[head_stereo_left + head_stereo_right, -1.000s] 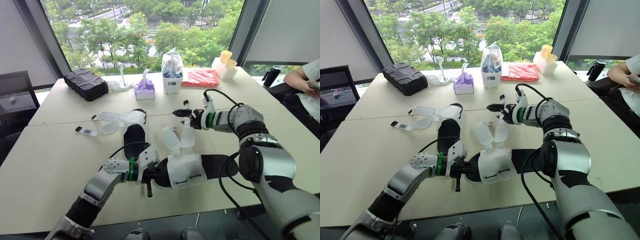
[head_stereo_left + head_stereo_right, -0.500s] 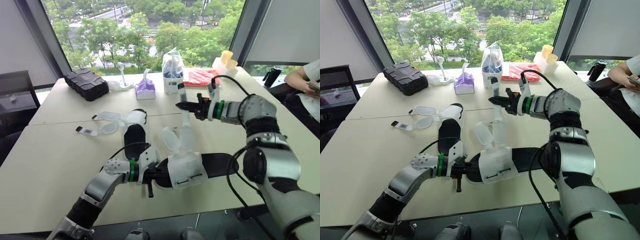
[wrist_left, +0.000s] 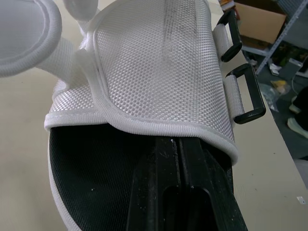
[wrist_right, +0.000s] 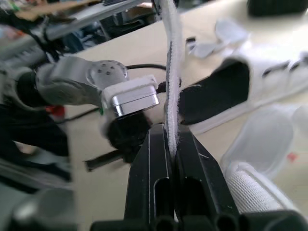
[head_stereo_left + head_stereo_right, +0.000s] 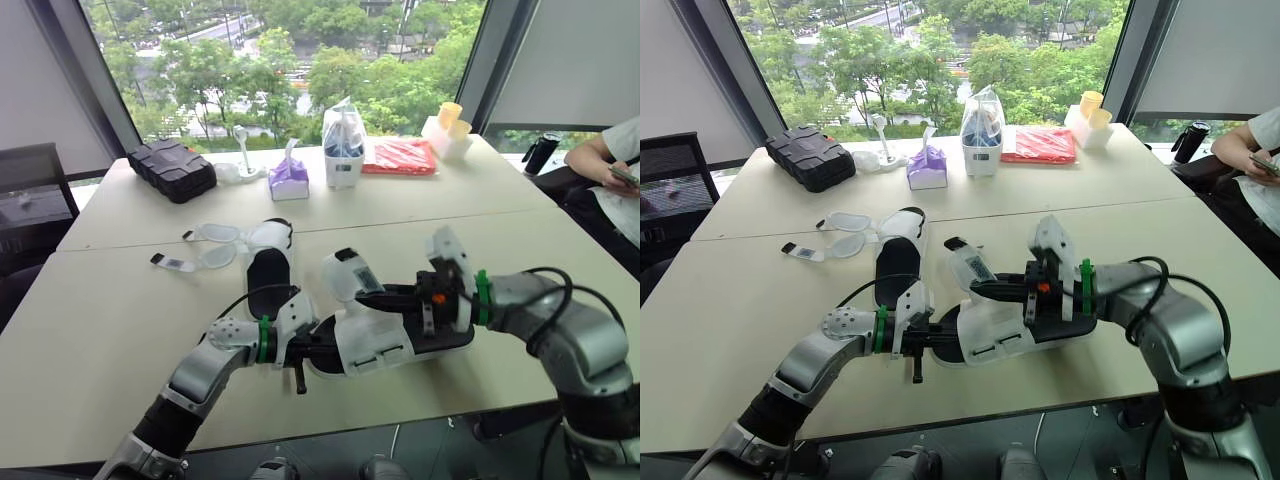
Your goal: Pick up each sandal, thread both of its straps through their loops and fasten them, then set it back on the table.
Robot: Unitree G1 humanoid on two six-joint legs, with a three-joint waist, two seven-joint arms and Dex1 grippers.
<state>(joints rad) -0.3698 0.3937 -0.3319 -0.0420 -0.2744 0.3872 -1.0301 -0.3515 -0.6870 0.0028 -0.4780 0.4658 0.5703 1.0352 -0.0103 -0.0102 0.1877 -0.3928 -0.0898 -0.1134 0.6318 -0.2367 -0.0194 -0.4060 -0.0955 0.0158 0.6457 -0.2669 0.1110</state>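
Table (image 5: 120, 310): pale work surface carrying both sandals, with a black case (image 5: 172, 168) and other clutter well apart along the window side. A person's arm (image 5: 603, 158) is cut off at the right edge. Near sandal (image 5: 370, 340): black sole and white mesh upper, lying at the table's front edge between the two arms, probably so that one arm steadies it while the other works the strap. Its heel end is masked by the right forearm. Far sandal (image 5: 268, 272): flat on the table just behind, with both straps (image 5: 215, 234) splayed open, evidently not yet handled. Left gripper (image 3: 179, 144): closed on nothing inside the near sandal under the upper and serving as an anchor, with the fingertips buried in the shoe. Right gripper (image 4: 169, 130): pinched tight on one white strap (image 4: 171, 57), held low over the upper, presumably to line it up with a loop. The strap's free end runs out of the wrist view. Two black loops (image 3: 255, 89): on the upper's outer side, both apparently unthreaded. The near sandal's second strap cannot be made out clearly.
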